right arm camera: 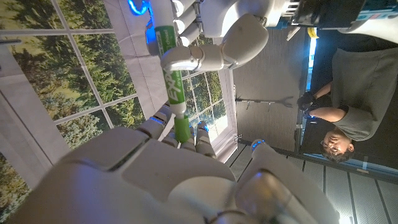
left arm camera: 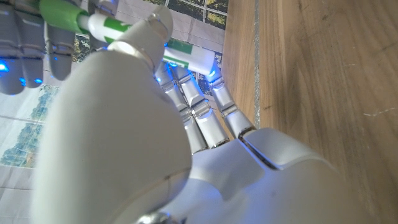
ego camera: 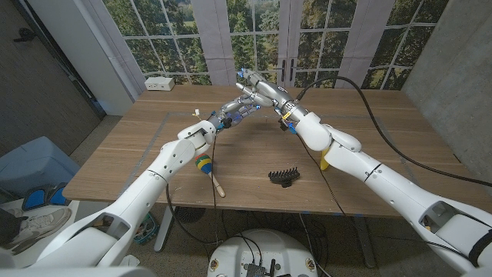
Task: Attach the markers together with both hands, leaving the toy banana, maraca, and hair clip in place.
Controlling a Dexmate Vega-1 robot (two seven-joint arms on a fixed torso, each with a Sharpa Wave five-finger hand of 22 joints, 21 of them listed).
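We are risking a skewed join or a dropped marker if the tips are meeting off-axis, since both hands, left hand (ego camera: 231, 114) and right hand (ego camera: 261, 88), are raised above the surface (ego camera: 369, 146), the left hand's fingers (left arm camera: 205, 121) closed around a green marker and the right hand open.

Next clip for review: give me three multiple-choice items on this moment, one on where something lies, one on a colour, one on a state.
1. Where does the hair clip lie?
A. on the table near its front edge
B. on the windowsill
C. in a robot hand

2. What colour marks the markers?
A. red
B. green
C. purple

3. What are the left robot hand and right robot hand doing?
A. resting on the table
B. the left holding a marker above the table, the right open beside it
C. pressing the maraca

Key: 1 A, the head view shows it on the wood; 2 B, green label and cap in both wrist views; 3 B, the hands meet in mid-air.
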